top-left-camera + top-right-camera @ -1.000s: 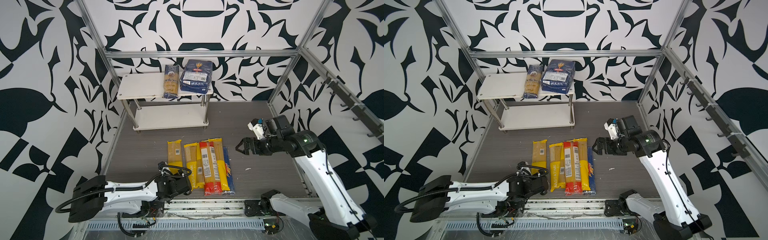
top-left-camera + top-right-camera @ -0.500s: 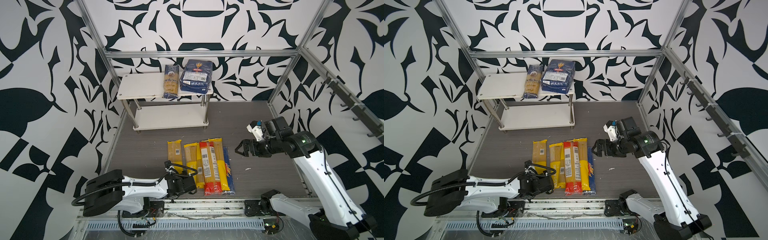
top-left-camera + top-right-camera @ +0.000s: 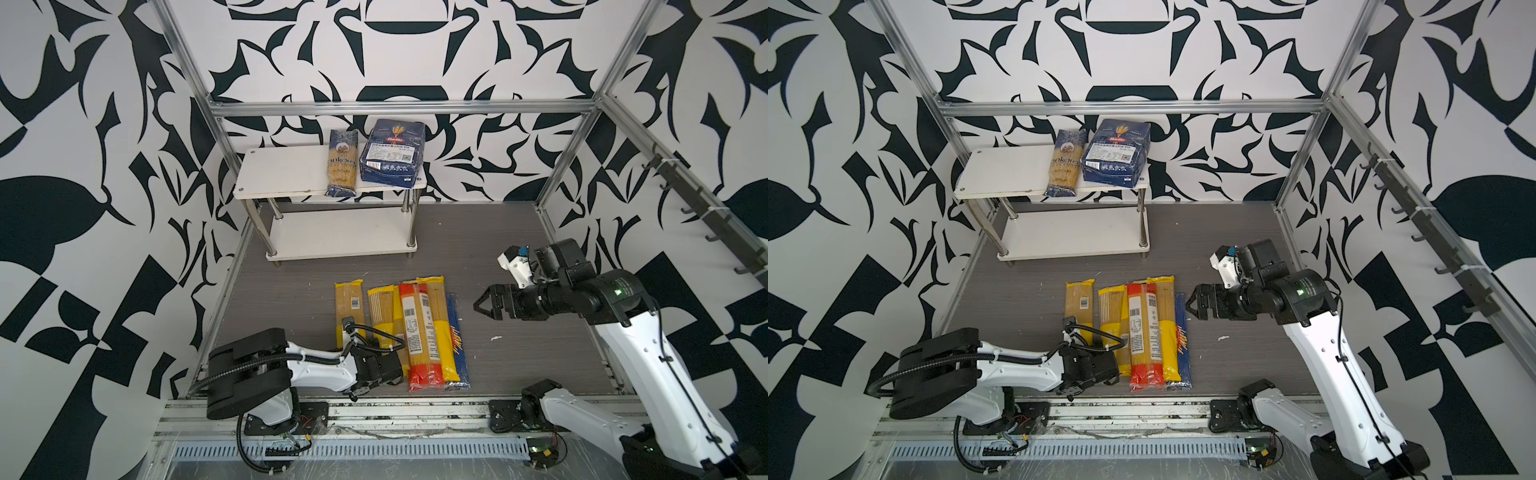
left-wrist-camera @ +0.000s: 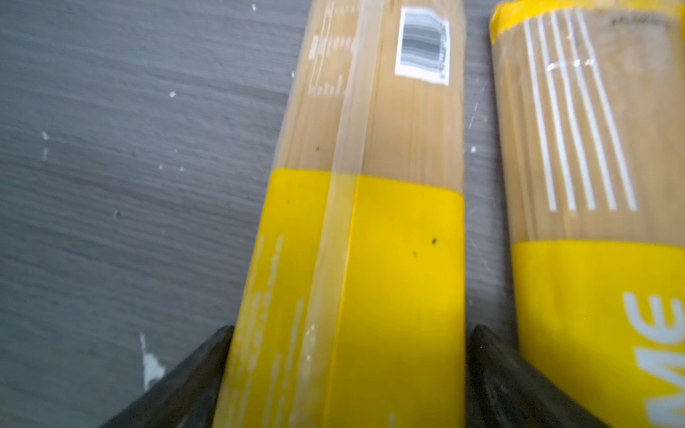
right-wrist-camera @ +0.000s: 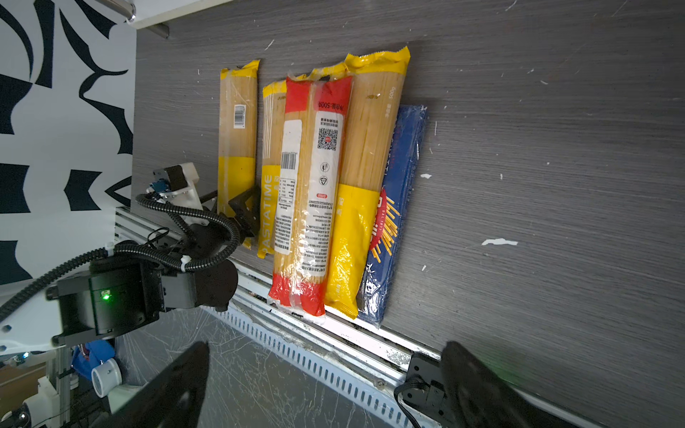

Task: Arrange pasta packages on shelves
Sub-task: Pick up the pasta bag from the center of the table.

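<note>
Several pasta packages lie side by side on the grey floor. From the left they are a yellow pack [image 3: 348, 301], a striped yellow one [image 3: 382, 307], a red one [image 3: 415, 328], another yellow [image 3: 436, 311] and a dark-blue one [image 3: 457, 340]. My left gripper [image 4: 348, 333] is low over the near end of the leftmost yellow pack [image 4: 370, 259]. It is open, with one finger close along each side and the pack flat on the floor. My right gripper [image 3: 482, 305] hangs open and empty to the right of the row. The shelves [image 3: 282, 174] hold an Ankara pack [image 3: 343, 162] and a Barilla bag [image 3: 392, 156].
The lower shelf board [image 3: 332, 237] is bare. Aluminium frame bars [image 3: 374, 109] run behind and beside the rack. A metal rail [image 3: 374, 411] borders the floor's near edge, by the arm bases. Bare grey floor [image 3: 519, 353] lies right of the packs.
My left arm has swung right and forward until its jaws straddle the leftmost yellow pack, and they have narrowed slightly. The right arm has barely shifted.
</note>
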`<action>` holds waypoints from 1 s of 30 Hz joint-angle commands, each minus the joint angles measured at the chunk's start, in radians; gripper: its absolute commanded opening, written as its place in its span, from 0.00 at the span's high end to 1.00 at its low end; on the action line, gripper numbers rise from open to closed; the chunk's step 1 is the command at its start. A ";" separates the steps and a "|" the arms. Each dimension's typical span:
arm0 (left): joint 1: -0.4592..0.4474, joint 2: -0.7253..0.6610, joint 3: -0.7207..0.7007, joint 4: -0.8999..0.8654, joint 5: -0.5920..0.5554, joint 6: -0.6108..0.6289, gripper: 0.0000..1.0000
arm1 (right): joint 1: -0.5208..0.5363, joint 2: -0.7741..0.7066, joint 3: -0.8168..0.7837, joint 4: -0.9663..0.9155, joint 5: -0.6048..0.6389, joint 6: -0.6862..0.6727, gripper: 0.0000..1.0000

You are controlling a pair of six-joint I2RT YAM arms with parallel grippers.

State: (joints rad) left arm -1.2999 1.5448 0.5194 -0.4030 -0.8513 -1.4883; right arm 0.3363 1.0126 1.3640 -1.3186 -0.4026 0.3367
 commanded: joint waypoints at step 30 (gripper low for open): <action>0.155 -0.742 -0.145 -0.398 0.426 -0.105 0.98 | 0.004 0.094 0.071 0.126 -0.096 0.037 0.00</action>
State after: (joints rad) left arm -1.1728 0.8375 0.3740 -0.5861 -0.5663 -1.5734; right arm 0.3363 1.1080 1.3941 -1.2339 -0.4767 0.3645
